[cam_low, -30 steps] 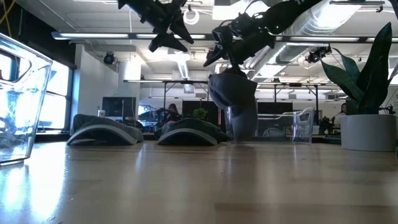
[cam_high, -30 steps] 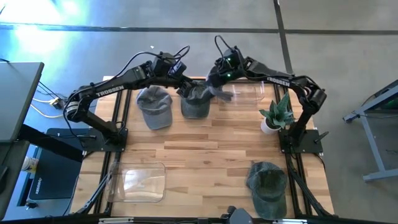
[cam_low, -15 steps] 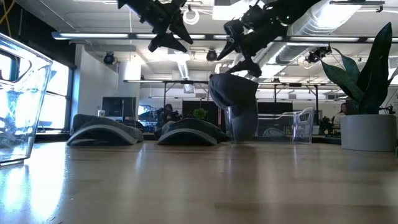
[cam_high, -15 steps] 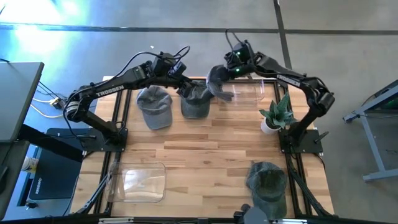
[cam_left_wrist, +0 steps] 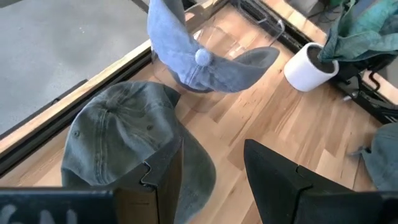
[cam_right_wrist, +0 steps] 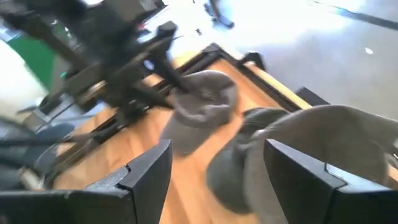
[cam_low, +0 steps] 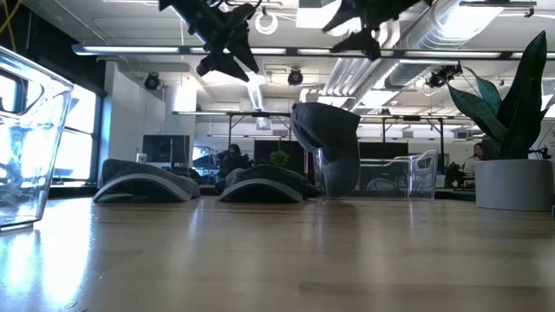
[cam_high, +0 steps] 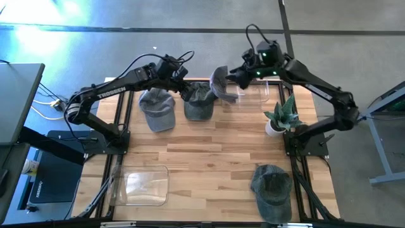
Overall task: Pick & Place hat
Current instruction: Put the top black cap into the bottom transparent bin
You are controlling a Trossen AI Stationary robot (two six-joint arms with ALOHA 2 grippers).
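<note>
A blue-grey hat (cam_high: pixel 219 81) (cam_low: pixel 334 152) (cam_left_wrist: pixel 186 50) stands on edge, propped against the left wall of a clear bin (cam_high: pixel 254 96) at the table's far side. My right gripper (cam_high: pixel 238 76) (cam_right_wrist: pixel 217 180) hangs open above and to the right of it, touching nothing. My left gripper (cam_high: pixel 184 84) (cam_left_wrist: pixel 211 180) hovers open above a dark green hat (cam_high: pixel 199 104) (cam_left_wrist: pixel 121 134), which lies crown up on the table. A grey hat (cam_high: pixel 157 109) lies to its left.
A potted plant (cam_high: pixel 280 118) stands by the right arm's base. Another dark hat (cam_high: pixel 273 189) lies at the near right. A second clear bin (cam_high: pixel 143 186) sits at the near left. Bare wood spans the table's middle.
My right gripper has risen and drawn back toward the table's far right, away from the blue-grey hat, rolling a little as it went. The hat has stayed propped on the bin's wall. My left gripper has tipped slightly in place.
</note>
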